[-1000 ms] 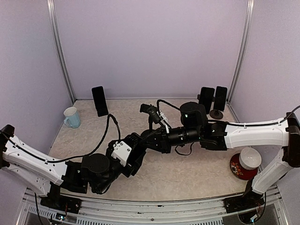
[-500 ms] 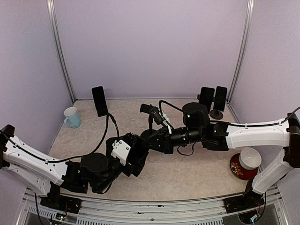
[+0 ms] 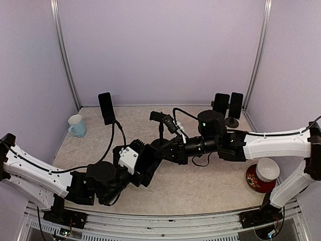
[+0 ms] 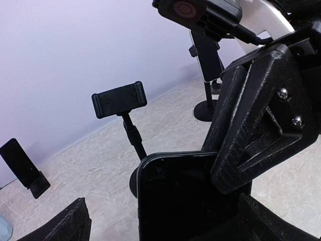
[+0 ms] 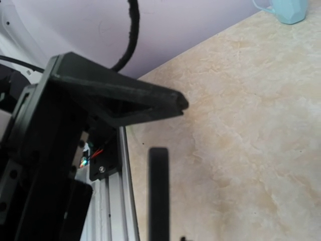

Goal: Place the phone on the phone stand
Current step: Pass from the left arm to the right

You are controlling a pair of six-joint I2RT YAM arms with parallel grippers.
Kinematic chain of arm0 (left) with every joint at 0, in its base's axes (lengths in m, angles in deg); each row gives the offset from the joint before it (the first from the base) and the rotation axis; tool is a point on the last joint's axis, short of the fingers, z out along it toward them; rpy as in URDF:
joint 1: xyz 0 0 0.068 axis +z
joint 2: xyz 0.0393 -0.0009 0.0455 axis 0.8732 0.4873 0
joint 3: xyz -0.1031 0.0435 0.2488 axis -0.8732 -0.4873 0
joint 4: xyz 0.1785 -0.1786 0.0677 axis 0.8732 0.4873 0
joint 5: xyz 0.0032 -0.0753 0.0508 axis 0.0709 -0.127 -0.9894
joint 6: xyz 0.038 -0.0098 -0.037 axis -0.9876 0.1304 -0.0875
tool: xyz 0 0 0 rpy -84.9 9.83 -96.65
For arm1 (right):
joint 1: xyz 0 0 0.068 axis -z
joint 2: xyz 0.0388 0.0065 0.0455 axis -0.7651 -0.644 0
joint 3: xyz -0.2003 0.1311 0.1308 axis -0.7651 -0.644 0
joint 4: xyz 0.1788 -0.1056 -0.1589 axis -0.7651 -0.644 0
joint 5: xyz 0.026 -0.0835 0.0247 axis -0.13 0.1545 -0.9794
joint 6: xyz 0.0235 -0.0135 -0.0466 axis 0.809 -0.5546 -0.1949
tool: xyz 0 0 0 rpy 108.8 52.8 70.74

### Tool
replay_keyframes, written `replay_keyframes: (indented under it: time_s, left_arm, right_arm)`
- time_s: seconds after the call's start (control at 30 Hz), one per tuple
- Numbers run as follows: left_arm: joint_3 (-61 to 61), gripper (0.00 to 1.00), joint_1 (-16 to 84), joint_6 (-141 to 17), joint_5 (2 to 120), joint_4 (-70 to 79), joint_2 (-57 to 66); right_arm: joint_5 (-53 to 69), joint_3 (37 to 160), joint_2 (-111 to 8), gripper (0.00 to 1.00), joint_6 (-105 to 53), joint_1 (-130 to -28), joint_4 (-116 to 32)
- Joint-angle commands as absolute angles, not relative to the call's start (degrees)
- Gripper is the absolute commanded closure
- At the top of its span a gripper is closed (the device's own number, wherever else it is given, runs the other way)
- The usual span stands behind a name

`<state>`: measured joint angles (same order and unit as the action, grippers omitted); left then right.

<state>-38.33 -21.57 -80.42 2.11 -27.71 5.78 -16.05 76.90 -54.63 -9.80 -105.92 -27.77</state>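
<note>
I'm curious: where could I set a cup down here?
Bare: back strip between the black propped phone left and the black phone pair right; near patch beside the red saucer. Crowded: centre, where both arms meet.

The phone (image 4: 175, 196) was a black slab with rounded corners and a dark screen, pinched at one edge in the right gripper (image 3: 154, 158). Just behind it, mid-bench (image 4: 85, 168), stood the stand (image 4: 119, 99): black, with a wide clamp head tilted on a thin stem.
</note>
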Motion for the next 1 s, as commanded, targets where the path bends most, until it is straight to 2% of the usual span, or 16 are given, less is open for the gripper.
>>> replay_keyframes:
  time_s: [0.0,0.97]
  left_arm:
    - [-37.4,0.01,-20.3,-78.4,4.2,-28.1,5.6]
    - [-37.4,0.01,-17.4,-74.9,7.3,-25.7,5.5]
  right_arm:
    - [-16.7,76.7,-52.1,1.00,-10.5,-105.1,-24.8]
    - [-17.3,76.4,-53.2,1.00,-10.7,-104.1,-23.8]
